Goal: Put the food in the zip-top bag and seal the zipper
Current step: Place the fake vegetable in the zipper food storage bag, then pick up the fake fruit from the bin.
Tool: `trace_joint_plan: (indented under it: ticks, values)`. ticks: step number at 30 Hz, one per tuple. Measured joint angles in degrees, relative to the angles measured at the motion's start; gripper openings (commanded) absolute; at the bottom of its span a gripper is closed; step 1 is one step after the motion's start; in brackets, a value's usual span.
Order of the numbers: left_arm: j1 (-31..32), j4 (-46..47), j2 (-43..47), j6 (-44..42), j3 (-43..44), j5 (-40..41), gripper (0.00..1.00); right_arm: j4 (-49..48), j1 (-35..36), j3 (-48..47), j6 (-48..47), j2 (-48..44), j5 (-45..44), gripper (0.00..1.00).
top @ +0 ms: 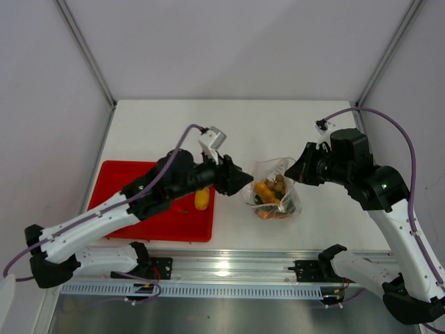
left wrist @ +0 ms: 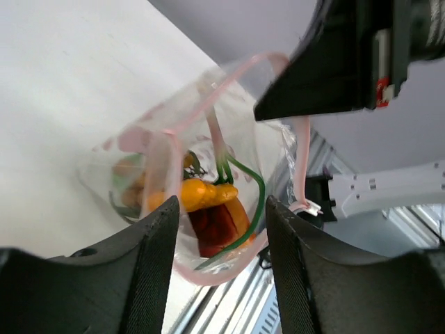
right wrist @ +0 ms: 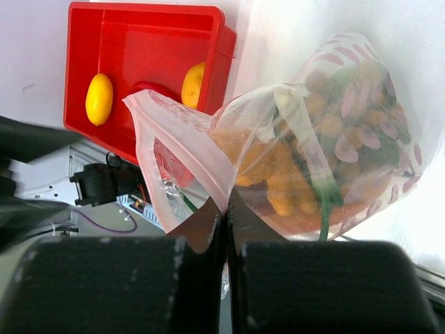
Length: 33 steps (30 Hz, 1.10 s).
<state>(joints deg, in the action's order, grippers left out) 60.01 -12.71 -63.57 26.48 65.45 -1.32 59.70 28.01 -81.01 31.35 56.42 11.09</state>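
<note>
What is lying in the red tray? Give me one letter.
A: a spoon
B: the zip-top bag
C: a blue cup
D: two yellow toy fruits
D: the right wrist view shows two yellow toy fruits in the red tray, while the zip-top bag sits beside it.

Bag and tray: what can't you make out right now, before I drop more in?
- Overhead view: the left arm covers much of the tray, so what remains there can't be counted.
- Right wrist view: the rim of the bag hides part of a red piece in the tray; its kind is unclear.
- Left wrist view: crinkled plastic blurs the pieces inside the bag.
</note>
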Motion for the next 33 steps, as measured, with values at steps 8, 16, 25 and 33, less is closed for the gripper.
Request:
trace_joint_plan:
  ticks: [8,16,25,33]
  values:
    - [-13.4,-15.3,11.3,7.3,-1.1,9.9,0.72,-0.7,-0.1,1.7,-0.6,-0.4,1.4,0.00]
    - [-39.1,-31.6,16.5,17.8,-10.1,16.2,1.00,-1.7,-0.2,3.1,-1.6,-0.2,2.7,0.00]
    - [-51.3,-46.3,8.9,31.9,-9.6,27.1,1.00,-1.7,-0.4,3.3,-2.8,1.4,4.5,0.00]
    - [-57.4,-53.4,0.1,41.6,-9.6,36.2,0.99,-1.7,-0.4,3.3,-3.0,1.9,5.9,0.00]
